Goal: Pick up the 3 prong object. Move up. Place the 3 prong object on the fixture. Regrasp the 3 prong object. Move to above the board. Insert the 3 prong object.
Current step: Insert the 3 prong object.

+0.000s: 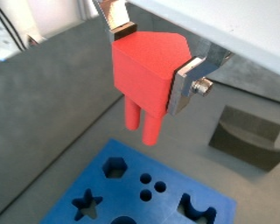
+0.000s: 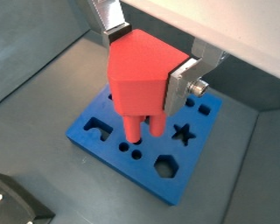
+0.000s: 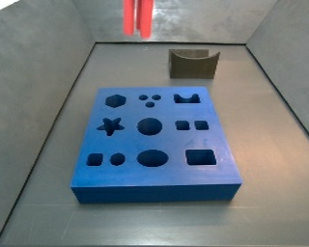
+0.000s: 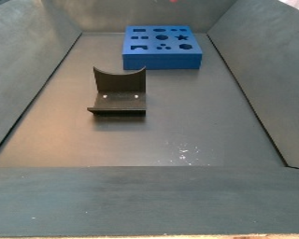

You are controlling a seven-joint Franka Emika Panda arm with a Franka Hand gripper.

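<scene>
1. High above the board (image 2: pixel 143 144), the gripper (image 2: pixel 149 61) hangs with jaws clamped on the 3 prong object (image 2: pixel 140 74), prongs pointing down.
2. Fixture (image 1: pixel 250 136) stands empty; this looks like the move-above-board step.
3. Next comes aligning prongs with the three-hole cutout (image 3: pixel 148 98); then lowering straight.

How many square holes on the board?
3 on the board: two small side by side, one more at a corner. Claw, high up, grips the red block.

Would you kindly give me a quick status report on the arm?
Gripper shut on the 3 prong object, high above the board. Prongs point down. Fixture empty. Nothing in the way.
</scene>
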